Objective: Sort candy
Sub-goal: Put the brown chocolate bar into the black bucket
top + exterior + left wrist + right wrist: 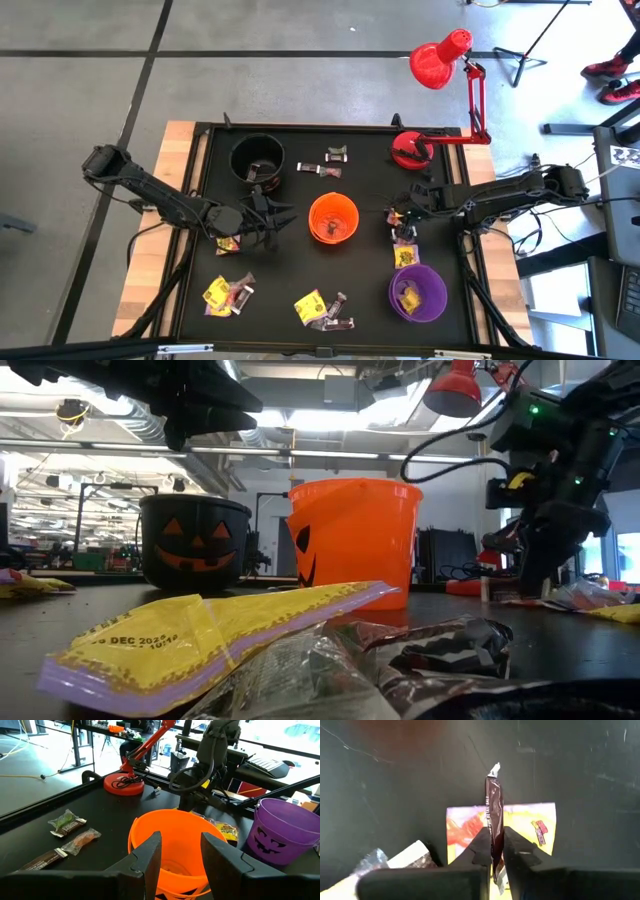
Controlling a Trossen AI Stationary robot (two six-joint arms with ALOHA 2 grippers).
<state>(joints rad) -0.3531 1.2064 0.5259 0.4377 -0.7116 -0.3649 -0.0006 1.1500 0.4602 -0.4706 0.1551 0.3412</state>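
Between the orange cup (333,218) and the purple cup (417,292), your right gripper (403,219) pinches a dark brown candy (494,815) by one end, its long axis running straight out past the fingertips. A yellow candy (530,822) lies flat beneath it. The orange cup sits just to its left. Your left gripper (181,857), fingers apart and empty, waits left of that cup.

The glossy orange plastic cup (172,845) stood on a matt black tabletop (75,815); a crinkly dark brown foil wrapper (494,815) shone.
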